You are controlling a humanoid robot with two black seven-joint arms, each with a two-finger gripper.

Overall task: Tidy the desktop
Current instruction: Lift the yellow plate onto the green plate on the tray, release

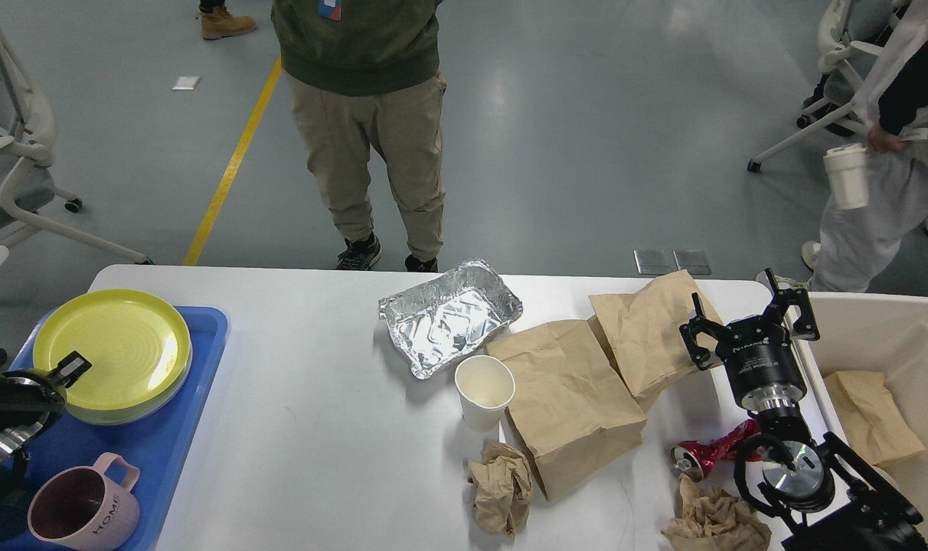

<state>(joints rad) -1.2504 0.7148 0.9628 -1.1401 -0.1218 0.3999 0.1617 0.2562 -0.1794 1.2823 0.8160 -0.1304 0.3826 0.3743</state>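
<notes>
The white desktop (318,459) holds a foil tray (449,315), a paper cup (485,390), two brown paper bags (571,405) (648,329), two crumpled paper wads (501,486) (713,520) and a crushed red can (701,453). A yellow plate (112,348) is held just above a pale plate in the blue tray (165,428). My left gripper (66,371) is at the plate's near-left rim; only one finger shows. My right gripper (747,317) is open and empty, over the table's right end beside the far bag.
A pink mug (81,509) stands in the blue tray. A beige bin (893,337) at the right holds a brown bag (870,417). A person (364,115) stands at the table's far edge. Another person (877,176) and chairs are at the far right.
</notes>
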